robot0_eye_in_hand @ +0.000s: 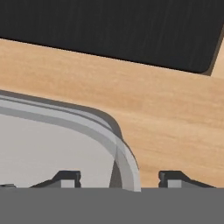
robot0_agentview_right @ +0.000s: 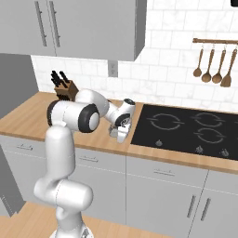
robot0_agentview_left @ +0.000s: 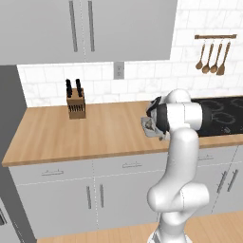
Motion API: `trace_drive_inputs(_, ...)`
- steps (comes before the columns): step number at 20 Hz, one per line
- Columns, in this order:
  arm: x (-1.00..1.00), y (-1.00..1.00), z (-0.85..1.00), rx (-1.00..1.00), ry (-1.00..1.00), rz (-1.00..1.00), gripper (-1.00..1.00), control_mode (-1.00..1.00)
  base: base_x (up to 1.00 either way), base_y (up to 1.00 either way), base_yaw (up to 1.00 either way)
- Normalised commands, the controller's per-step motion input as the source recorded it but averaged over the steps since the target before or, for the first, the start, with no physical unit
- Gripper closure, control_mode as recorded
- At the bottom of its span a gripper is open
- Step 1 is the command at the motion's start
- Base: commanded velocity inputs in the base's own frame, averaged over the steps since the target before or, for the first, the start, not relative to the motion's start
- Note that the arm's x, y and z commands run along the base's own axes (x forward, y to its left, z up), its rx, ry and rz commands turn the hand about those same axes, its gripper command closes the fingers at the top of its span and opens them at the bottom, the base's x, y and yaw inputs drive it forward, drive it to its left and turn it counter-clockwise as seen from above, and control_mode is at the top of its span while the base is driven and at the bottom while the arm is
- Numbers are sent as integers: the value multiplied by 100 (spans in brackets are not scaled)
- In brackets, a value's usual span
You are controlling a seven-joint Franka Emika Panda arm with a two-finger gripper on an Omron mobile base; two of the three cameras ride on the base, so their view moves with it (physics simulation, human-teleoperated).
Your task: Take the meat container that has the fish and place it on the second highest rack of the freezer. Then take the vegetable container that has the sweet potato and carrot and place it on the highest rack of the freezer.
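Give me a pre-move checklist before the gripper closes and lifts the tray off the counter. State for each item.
1. Gripper down at the tray: ok.
2. Fingertips straddle the tray's rim, one inside and one outside: ok.
3. Jaws closed firmly on the rim: not ok, gaps remain.
4. Tray resting flat on the counter: ok.
5. This is the fish tray: cannot tell, contents hidden.
6. Cooktop beside the tray clear of the gripper: ok.
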Motion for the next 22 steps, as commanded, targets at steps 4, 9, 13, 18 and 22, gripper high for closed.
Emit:
trace_drive_inputs(4, -8, 0, -34, 0, -1, -1, 100, -100, 0, 0, 0)
trace_drive_inputs(9, -17, 0, -2, 0, -1, 0, 100, -100, 0, 0, 0)
trace_drive_inputs(13, -18, -2, 5, 0, 0, 11, 100, -100, 0, 0, 0)
trace_drive_inputs(18, -39, -2, 39, 0, -6, 28, 100, -100, 0, 0, 0)
trace_drive_inputs(22, -66, 0, 72, 0, -14, 43, 100, -100, 0, 0, 0)
